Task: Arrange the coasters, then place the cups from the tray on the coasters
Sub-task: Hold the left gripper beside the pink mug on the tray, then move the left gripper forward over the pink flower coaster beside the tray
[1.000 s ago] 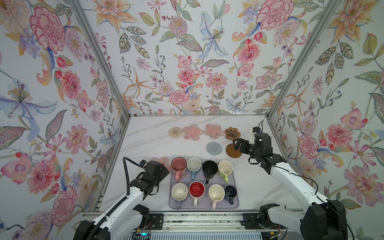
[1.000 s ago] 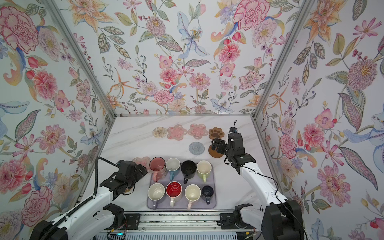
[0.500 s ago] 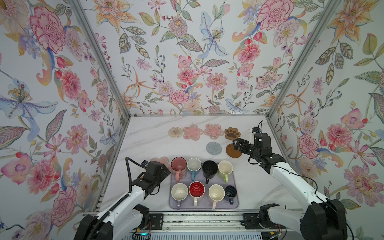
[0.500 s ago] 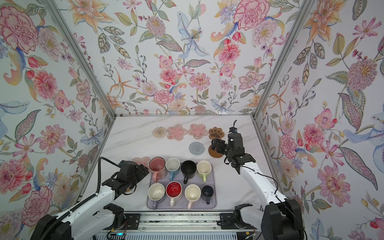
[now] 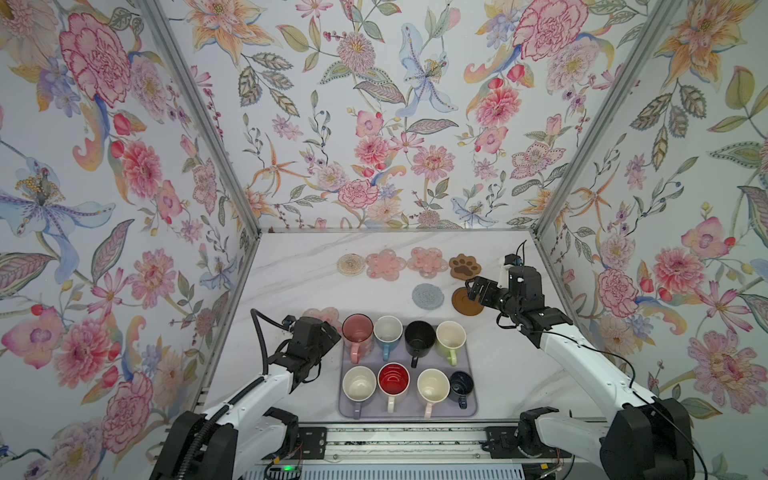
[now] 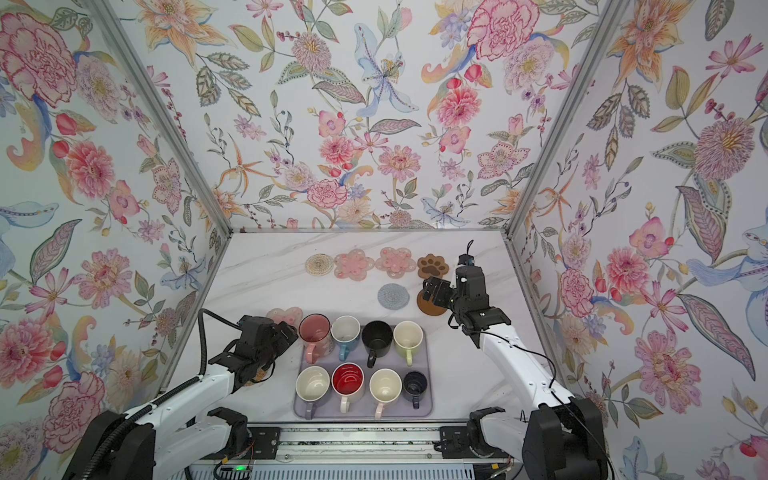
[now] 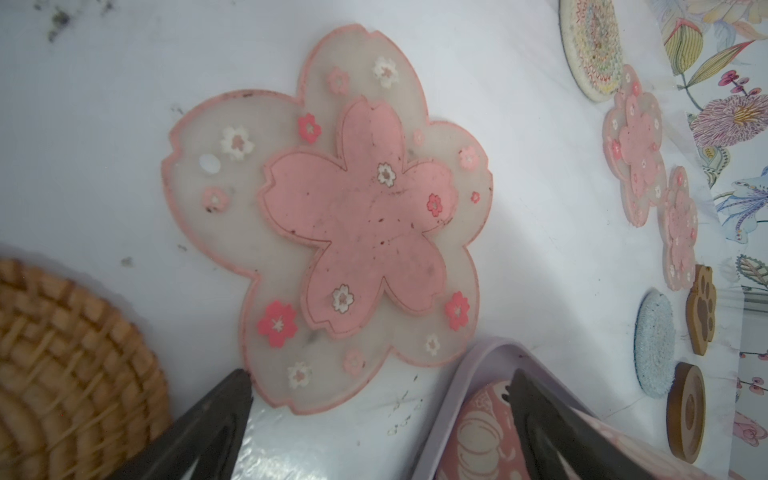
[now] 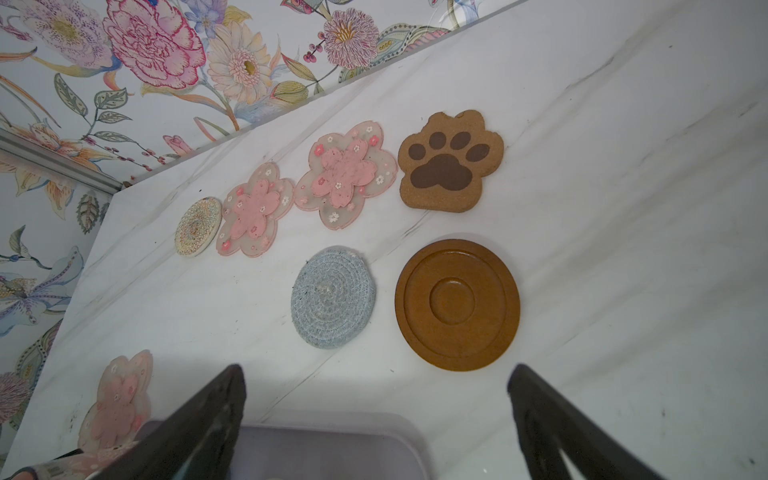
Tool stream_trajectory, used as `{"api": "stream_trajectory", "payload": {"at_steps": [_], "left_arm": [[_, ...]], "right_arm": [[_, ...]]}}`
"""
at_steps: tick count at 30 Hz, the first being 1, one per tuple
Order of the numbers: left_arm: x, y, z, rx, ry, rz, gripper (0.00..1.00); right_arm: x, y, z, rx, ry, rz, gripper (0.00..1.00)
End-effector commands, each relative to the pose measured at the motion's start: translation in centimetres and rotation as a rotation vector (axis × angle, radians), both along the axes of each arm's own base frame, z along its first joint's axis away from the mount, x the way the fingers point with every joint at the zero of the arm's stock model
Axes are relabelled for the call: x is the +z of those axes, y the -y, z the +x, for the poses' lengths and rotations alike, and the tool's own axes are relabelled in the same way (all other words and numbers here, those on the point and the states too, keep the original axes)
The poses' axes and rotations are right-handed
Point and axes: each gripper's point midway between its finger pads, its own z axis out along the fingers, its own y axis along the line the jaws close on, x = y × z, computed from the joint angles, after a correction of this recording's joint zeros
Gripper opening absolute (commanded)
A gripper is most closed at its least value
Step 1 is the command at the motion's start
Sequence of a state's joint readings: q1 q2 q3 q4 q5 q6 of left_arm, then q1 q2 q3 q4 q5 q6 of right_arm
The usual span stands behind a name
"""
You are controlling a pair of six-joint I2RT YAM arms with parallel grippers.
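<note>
The lavender tray (image 5: 471, 409) lies at the front centre and holds several cups, among them a pink one (image 5: 357, 328), a black one (image 5: 419, 334) and a white one that is red inside (image 5: 393, 379). Along the back lie the coasters: a beaded round one (image 5: 351, 264), two pink flowers (image 5: 385, 265), a paw (image 5: 464, 266), then a grey knitted one (image 5: 428, 296) and a wooden disc (image 5: 465, 305). My left gripper (image 7: 380, 382) is open and empty over the tray's far left corner, just short of a third flower coaster (image 7: 328, 232). The rattan coaster (image 7: 62, 374) lies beside it. My right gripper (image 8: 376, 374) hangs open and empty near the wooden disc (image 8: 457, 305).
Floral walls close in the marble table (image 5: 299, 286) on the left, back and right. A metal rail (image 5: 399, 440) with the arm bases runs along the front edge. One left finger (image 7: 540, 415) is above the pink cup (image 7: 478, 436) inside the tray rim.
My left gripper has edged slightly towards the tray's far left corner. The right arm has stayed still, and the third flower coaster has shifted slightly towards the back.
</note>
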State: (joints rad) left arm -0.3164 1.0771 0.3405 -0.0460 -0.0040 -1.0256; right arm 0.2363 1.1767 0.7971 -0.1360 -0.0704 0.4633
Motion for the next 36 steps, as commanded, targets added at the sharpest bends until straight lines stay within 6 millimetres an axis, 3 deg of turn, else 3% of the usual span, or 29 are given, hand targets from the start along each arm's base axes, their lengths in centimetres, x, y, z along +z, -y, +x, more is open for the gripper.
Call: {"api": "stream_trajectory", "payload": {"at_steps": [1, 19, 30, 36], "left_arm": [[-1.2, -0.3, -0.3, -0.005, -0.049, 0.004, 0.99], [-0.6, -0.4, 5.1, -0.006, -0.001, -0.006, 0.99], [-1.8, -0.1, 6.9, -0.03, -0.018, -0.001, 0.99], [-0.9, -1.0, 7.8, -0.024, -0.004, 0.016, 0.99]], "right_arm": [[-0.2, -0.2, 0.0, 0.005, 0.003, -0.006, 0.99], [-0.3, -0.1, 0.3, 0.0, -0.002, -0.013, 0.99], [-0.3, 0.0, 0.4, -0.002, -0.001, -0.018, 0.99], [-0.2, 0.3, 0.3, -0.007, -0.001, -0.023, 0.99]]}}
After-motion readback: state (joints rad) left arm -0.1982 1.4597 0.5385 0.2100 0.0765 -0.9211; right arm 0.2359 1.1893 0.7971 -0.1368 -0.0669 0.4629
